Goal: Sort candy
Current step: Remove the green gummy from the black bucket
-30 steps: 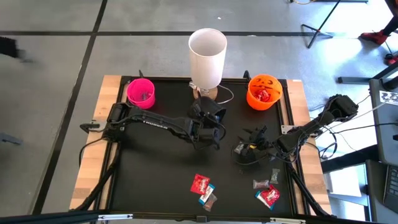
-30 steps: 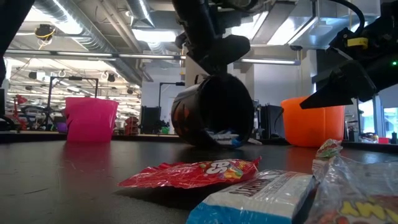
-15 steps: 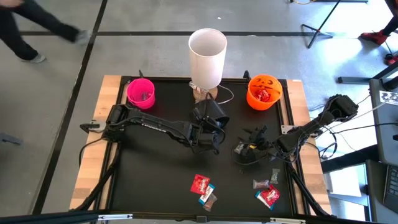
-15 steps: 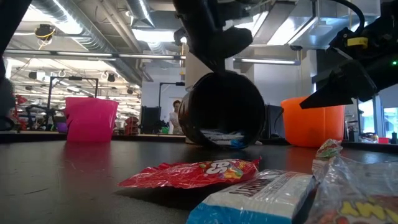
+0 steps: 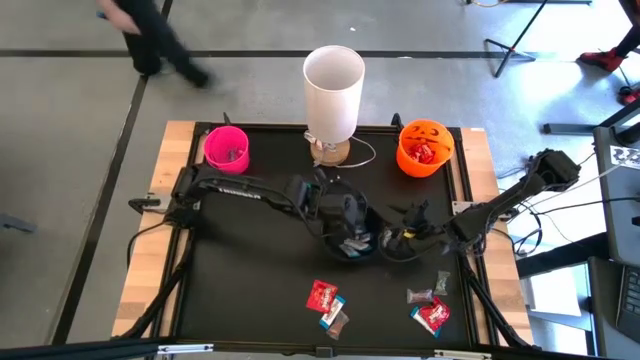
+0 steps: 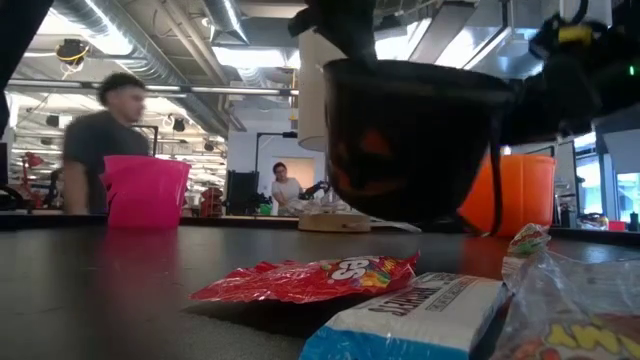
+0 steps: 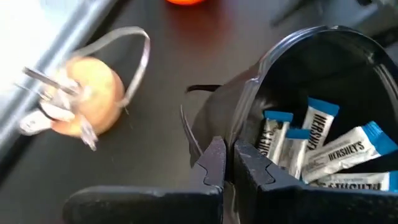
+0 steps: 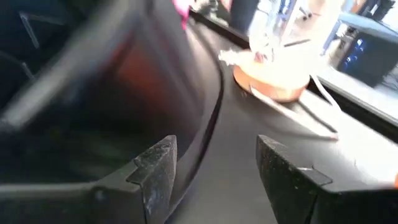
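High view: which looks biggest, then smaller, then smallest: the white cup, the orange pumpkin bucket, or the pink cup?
1. White cup, though it stands tall, nearer the overhead camera.
2. Orange pumpkin bucket.
3. Pink cup.

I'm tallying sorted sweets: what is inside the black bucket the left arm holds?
The black bucket holds several blue-and-white silvery mini bars, four or five showing. The left tool, shut on its rim, hides anything lying deeper.

Place: a robotics lab or workshop hall.
Ceiling: bare ducts (image 6: 150, 60) and strip lights (image 6: 250, 55) run overhead.
Floor: grey concrete (image 5: 80, 120) marked with dark lines.
Gear: tripod legs (image 5: 515, 45) and cabled equipment stand around the black-topped table (image 5: 250, 290).
People: one person (image 6: 100, 140) walks past; another (image 6: 285, 185) sits far behind.
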Available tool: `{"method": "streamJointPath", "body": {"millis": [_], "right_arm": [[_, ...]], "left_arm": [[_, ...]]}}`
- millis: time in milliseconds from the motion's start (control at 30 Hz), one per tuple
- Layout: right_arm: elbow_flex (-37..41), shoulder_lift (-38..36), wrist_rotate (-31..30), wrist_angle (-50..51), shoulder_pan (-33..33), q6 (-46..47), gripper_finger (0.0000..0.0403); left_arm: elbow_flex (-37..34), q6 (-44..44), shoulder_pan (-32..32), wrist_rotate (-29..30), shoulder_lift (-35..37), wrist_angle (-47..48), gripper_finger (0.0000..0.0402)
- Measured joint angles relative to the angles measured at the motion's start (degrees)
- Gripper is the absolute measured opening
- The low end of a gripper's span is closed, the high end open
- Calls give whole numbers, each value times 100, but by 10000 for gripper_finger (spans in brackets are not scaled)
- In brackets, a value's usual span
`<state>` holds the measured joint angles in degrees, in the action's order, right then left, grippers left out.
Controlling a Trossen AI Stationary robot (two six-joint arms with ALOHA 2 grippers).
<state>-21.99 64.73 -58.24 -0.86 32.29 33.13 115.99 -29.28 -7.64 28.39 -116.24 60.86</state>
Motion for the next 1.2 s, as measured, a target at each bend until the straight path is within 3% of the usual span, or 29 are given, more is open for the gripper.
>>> {"method": "streamJointPath", "body": {"millis": [233,500,700,967,1200], "right_arm": [[-366,-709,186,100,0,-941,218],[-464,-1326,473,103,180,-1264,218],[-466,-1608,-257,100,979,-1288,218],[-466,-1633,-982,104,1678,-1290,218],[-466,-1622,-1124,117,1762,-1288,218]], "left_arm": [[130,115,439,-1346,6,769,0],[130,848,967,-2700,6,96,0],[-303,1040,1278,-3484,8,-537,0],[-1090,997,1347,-3585,133,-1335,0],[-2504,768,1452,-3646,1024,-2733,0]]}}
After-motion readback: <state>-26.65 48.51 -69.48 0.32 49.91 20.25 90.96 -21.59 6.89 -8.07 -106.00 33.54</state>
